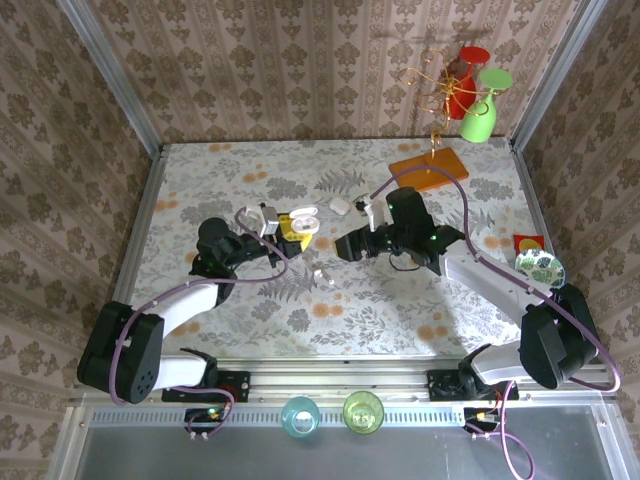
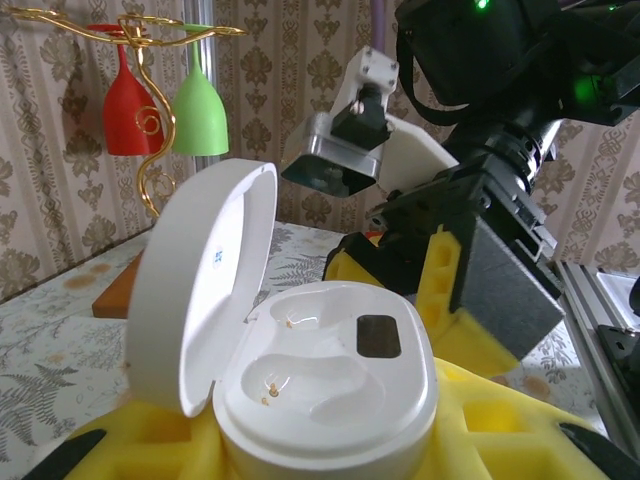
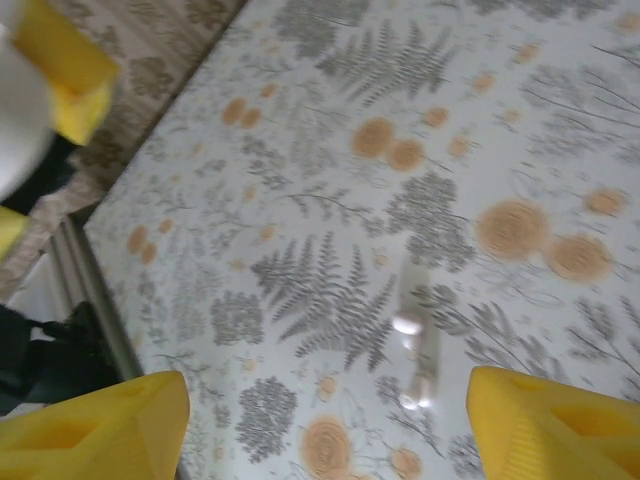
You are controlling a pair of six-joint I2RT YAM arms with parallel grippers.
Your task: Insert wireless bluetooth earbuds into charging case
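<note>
1. Overhead, the left gripper [image 1: 288, 228] is clamped on an open white charging case [image 1: 303, 222] mid-table [image 1: 400, 310]. Two white earbuds lie nearby, toward the near edge.
2. Closer, the left wrist view shows the lid [image 2: 200, 280] raised and both wells empty.
3. Below the right gripper [image 3: 320, 420], its yellow fingers [image 3: 90, 430] stand apart. Between them are two blurred white pieces, probably those earbuds.
</note>
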